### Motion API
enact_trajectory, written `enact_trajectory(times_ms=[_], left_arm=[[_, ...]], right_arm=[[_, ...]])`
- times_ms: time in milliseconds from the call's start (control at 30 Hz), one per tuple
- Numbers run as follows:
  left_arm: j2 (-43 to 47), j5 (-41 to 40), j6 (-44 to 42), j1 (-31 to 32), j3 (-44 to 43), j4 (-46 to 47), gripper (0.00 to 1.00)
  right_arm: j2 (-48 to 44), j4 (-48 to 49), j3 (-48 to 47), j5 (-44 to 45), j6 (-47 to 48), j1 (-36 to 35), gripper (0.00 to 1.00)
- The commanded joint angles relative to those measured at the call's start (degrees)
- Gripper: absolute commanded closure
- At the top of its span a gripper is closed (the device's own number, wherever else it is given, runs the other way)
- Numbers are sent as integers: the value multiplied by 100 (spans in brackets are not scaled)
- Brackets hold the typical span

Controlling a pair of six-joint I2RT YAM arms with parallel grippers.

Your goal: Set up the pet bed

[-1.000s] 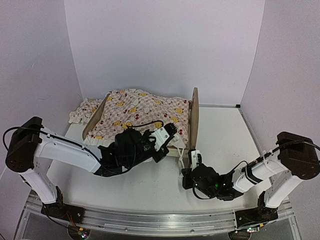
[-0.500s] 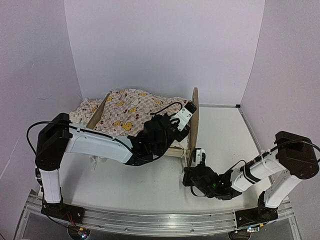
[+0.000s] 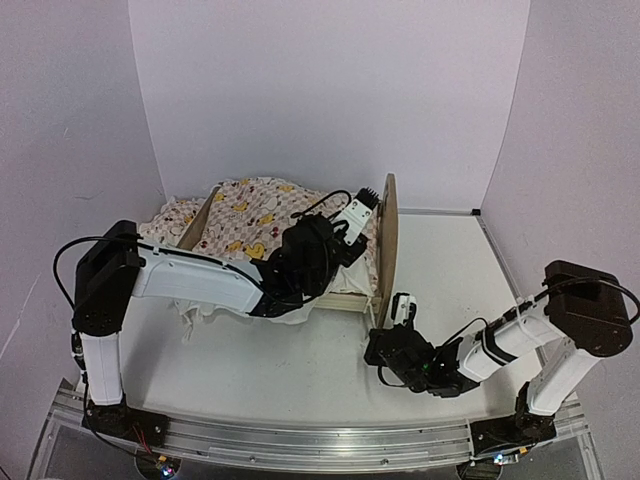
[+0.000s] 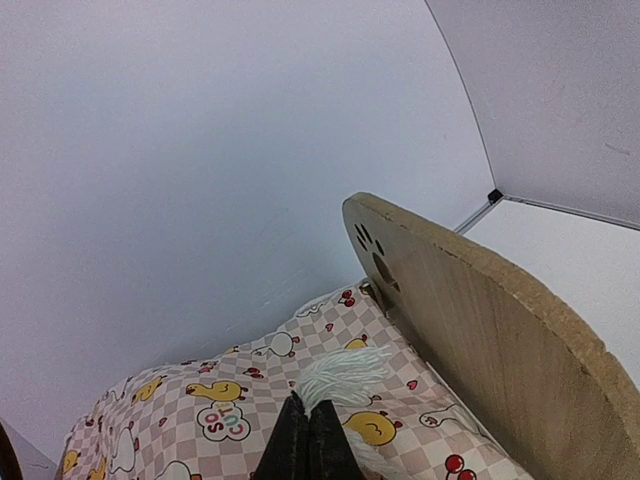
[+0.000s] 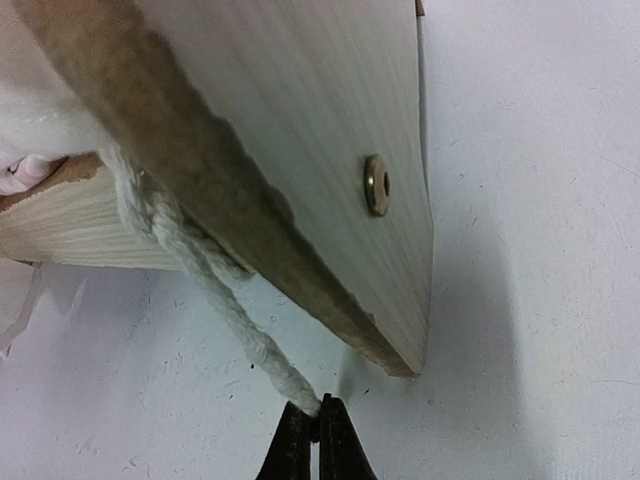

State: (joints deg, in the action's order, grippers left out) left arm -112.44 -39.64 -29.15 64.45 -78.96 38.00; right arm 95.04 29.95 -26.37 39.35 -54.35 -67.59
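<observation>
Pet bed at the far left of the counter, headboard upright at its right end, duck-print cover draped over it; left jaws clenched beside a frayed white tuft, unclear whether pinching it; right jaws grasping the white rope end beneath the headboard's foot; likely light, stiff plywood with slack fabric; best held by rope or rail.

A plain pale back wall meets a left wall and a right wall of the same faint lilac white, boxing in a white table. A small black clip sits in the far right corner. An aluminium rail runs along the near edge. The light is soft and even, and the shadows are faint.
</observation>
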Motion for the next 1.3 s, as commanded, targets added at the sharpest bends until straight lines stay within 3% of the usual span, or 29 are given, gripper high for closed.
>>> enact_trajectory(times_ms=[0, 67, 233, 267, 300, 400, 467, 500, 533, 667, 800, 867, 967, 1100, 1167, 1267], left_arm=[[1113, -286, 62, -254, 204, 1246, 100], [1607, 284, 369, -77, 931, 1137, 100], [2713, 2916, 1197, 691, 2913, 626, 100], [2792, 3212, 1561, 816, 3210, 563, 100], [2793, 3377, 1969, 916, 3472, 473, 98], [2663, 3842, 3065, 1038, 4116, 129, 67], [2725, 3929, 3458, 1247, 4438, 67, 52], [2875, 3913, 3564, 1356, 4584, 40, 23], [3069, 3937, 3664, 1401, 4753, 22, 10], [4163, 3724, 3666, 1310, 5161, -373, 1], [4886, 3460, 3791, 660, 5162, -833, 1], [5095, 3266, 3956, 206, 4979, -1272, 1], [5187, 2623, 4263, -492, 4295, -2441, 1], [4946, 2358, 4566, -1740, 2959, -4188, 0], [4848, 2207, 4656, -2361, 2508, -4764, 1], [4958, 2212, 4847, -3346, 2351, -5006, 0]], right_arm=[[50, -504, 266, -301, -158, 30, 100], [-37, -348, 293, -332, 40, 29, 100], [-391, 38, 420, -545, 520, 27, 100], [-495, 30, 430, -571, 588, 27, 98], [-635, 7, 445, -608, 663, 27, 90], [-1193, -460, 473, -769, 772, 27, 65], [-1710, -1092, 481, -978, 884, 27, 54], [-1994, -1515, 476, -1029, 909, 27, 49], [-2304, -1910, 510, -1077, 957, 27, 45], [-3745, -2757, 646, -1319, 1767, 27, 29], [-4262, -2887, -54, -1931, 2848, 27, 17], [-4014, -3240, -669, -1364, 2868, 38, 14], [-3371, -3988, -1709, -1025, 2556, 540, 4], [-2235, -5196, -3220, -620, 2234, 1145, 3], [-1714, -5808, -3933, -122, 2244, 1196, 2], [-1037, -6580, -4815, -142, 2300, 1529, 4]])
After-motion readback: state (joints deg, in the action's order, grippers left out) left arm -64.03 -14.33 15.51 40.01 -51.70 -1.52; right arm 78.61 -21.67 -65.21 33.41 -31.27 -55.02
